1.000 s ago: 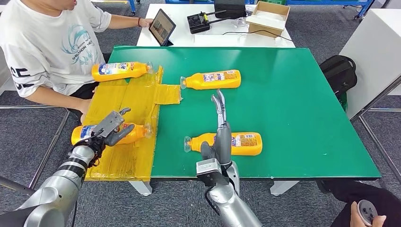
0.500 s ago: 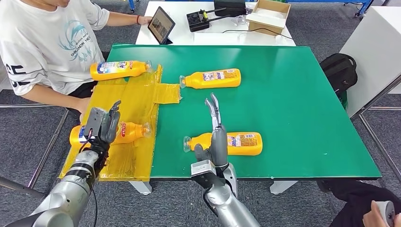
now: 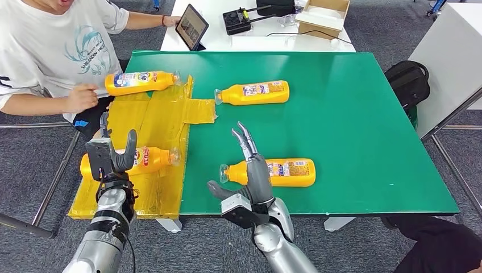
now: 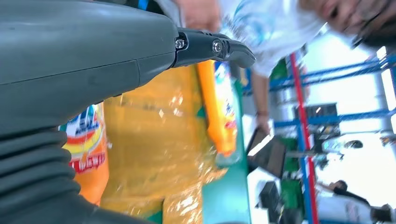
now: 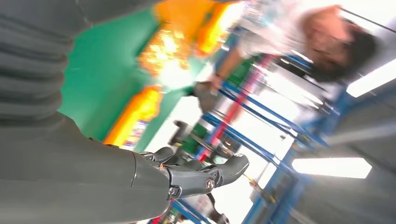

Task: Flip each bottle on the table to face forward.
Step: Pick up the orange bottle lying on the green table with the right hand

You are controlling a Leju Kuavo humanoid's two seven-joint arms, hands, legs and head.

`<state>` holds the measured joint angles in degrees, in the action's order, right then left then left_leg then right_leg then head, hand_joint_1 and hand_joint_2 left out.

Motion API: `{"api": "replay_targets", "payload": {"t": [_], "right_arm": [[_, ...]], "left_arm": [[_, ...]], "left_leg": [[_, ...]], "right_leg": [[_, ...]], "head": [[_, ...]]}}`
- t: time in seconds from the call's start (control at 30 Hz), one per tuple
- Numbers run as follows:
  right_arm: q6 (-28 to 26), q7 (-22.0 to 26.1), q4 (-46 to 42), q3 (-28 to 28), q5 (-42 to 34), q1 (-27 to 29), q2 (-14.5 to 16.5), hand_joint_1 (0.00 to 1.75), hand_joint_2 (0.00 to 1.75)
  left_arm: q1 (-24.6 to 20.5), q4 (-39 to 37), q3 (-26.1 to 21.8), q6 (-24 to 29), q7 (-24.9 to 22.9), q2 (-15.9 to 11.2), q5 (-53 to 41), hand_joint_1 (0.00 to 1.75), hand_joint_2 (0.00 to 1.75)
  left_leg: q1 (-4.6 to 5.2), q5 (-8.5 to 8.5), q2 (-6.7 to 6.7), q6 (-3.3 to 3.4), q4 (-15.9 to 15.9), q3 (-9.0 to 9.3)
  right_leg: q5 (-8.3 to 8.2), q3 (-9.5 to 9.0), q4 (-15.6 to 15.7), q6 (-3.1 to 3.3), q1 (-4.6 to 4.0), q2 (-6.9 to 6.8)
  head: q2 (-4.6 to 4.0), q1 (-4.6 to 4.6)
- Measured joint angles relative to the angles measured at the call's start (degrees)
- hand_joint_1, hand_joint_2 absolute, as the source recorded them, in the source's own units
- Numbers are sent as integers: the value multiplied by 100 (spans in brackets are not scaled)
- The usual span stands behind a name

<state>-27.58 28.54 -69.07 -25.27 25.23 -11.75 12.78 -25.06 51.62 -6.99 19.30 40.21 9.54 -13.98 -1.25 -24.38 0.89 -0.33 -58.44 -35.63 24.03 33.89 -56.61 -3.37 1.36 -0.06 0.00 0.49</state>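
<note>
Surface: green table [image 3: 352, 114], yellow taped sheet [image 3: 156, 122] on its left part.
Bottles: 4 lying flat; 2 on sheet, 2 on green.
L hand [image 3: 111, 156]: upright beside near-left bottle [image 3: 145, 159], fingers apart, held nothing.
R hand [image 3: 250, 170]: fingers straight, spread, over near-centre bottle [image 3: 284, 172], no grip.
Person [image 3: 51, 51]: seated far left.

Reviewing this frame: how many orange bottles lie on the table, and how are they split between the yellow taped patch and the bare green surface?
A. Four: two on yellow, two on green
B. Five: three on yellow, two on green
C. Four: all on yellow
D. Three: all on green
A: two bottles lie on the yellow patch, and two on the green surface.
</note>
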Motion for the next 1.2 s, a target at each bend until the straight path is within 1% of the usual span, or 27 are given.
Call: {"api": "replay_targets", "payload": {"t": [0.13, 0.2, 0.27, 0.37, 0.5, 0.67, 0.77, 0.83, 1.0, 1.2], "right_arm": [[420, -564, -121, 129, 570, -16, -377, 0, 175], [658, -846, -183, 216, 852, -23, -607, 0, 175], [886, -1079, -244, 307, 1029, -31, -822, 0, 175], [1094, -1293, -305, 454, 1144, -61, -1111, 0, 175], [1243, -1435, -349, 566, 1219, -98, -1342, 0, 175], [1906, -1824, -226, 636, 1287, -261, -1633, 0, 175], [2260, -1901, 113, 642, 1295, -426, -1749, 0, 175], [2391, -1917, 399, 635, 1305, -529, -1781, 0, 175], [2542, -1946, 1018, 580, 1302, -782, -1811, 0, 175], [2670, -1947, 1447, 445, 1304, -1068, -1846, 0, 175]], "left_arm": [[462, 803, 269, 460, 3, 2, -87, 0, 175], [675, 1117, 358, 526, 3, 2, -94, 0, 175], [856, 1320, 403, 477, 3, 3, -89, 0, 175], [1078, 1525, 442, 413, 3, 16, -92, 0, 175], [1221, 1664, 454, 372, 3, 34, -126, 0, 175], [1319, 1661, 456, 238, 3, 81, -388, 0, 175], [1325, 1582, 485, 154, 1, 105, -511, 0, 175], [1316, 1499, 522, 105, -1, 124, -556, 0, 175], [1258, 1301, 586, 43, -2, 157, -584, 0, 175], [1196, 1159, 616, 13, -8, 174, -578, 0, 175]], "left_leg": [[2, -1, 1, 1, -1, -6], [2, -1, 2, 1, -1, -8], [2, -2, 1, 2, -1, -9], [2, -2, 0, 2, -1, -9], [1, -2, -1, 2, -1, -9], [1, -2, -1, 2, -1, -9], [2, -2, 0, 2, -2, -10], [3, -2, 2, 2, -2, -10], [1, -2, -1, 2, -2, -10], [1, -1, -3, 2, -2, -7]], "right_leg": [[0, 6, 1, 0, 1, 0], [0, 7, 2, -1, 1, -1], [0, 8, 2, -1, 1, 0], [0, 9, 2, -1, 1, 0], [0, 10, 2, -1, 0, 0], [0, 10, 2, -1, 1, 0], [-1, 9, 2, -2, 1, 0], [-1, 9, 2, -3, 1, 0], [-2, 10, 2, -3, 0, 1], [-2, 9, 2, -3, 0, 1]], "head": [[0, -2], [0, -2], [0, -2], [0, -2], [0, -4], [0, -4], [0, -4], [0, -3], [0, -4], [0, -4]]}}
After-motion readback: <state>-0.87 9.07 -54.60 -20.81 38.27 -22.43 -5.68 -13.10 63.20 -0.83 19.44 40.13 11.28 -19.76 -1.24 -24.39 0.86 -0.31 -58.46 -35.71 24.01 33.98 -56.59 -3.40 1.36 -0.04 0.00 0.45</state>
